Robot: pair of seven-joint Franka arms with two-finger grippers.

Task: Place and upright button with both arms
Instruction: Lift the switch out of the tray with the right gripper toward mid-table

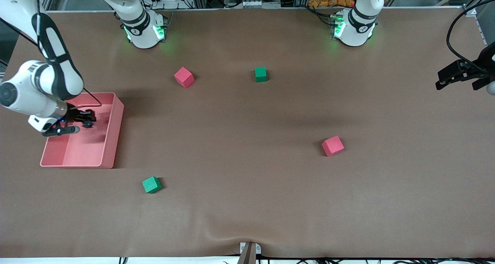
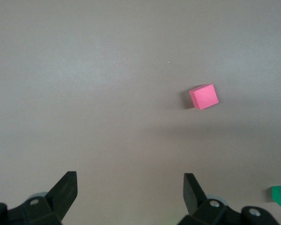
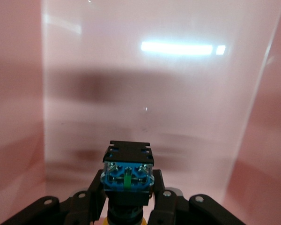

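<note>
1. I see a plain brown table (image 1: pixel 247 210).
2. I see a pink bin (image 1: pixel 112 140).
3. I see two pink cubes (image 1: pixel 183 77) (image 1: pixel 333 145) and two green cubes (image 1: pixel 260 74) (image 1: pixel 151 184).
4. My arms (image 1: pixel 135 20) are white with black bands; their bases glow green.
5. I see both the left gripper (image 2: pixel 130 194) and the right gripper (image 3: pixel 127 208) black.
6. I see the button (image 3: pixel 128 176) as black with a blue face and a strip of green.
</note>
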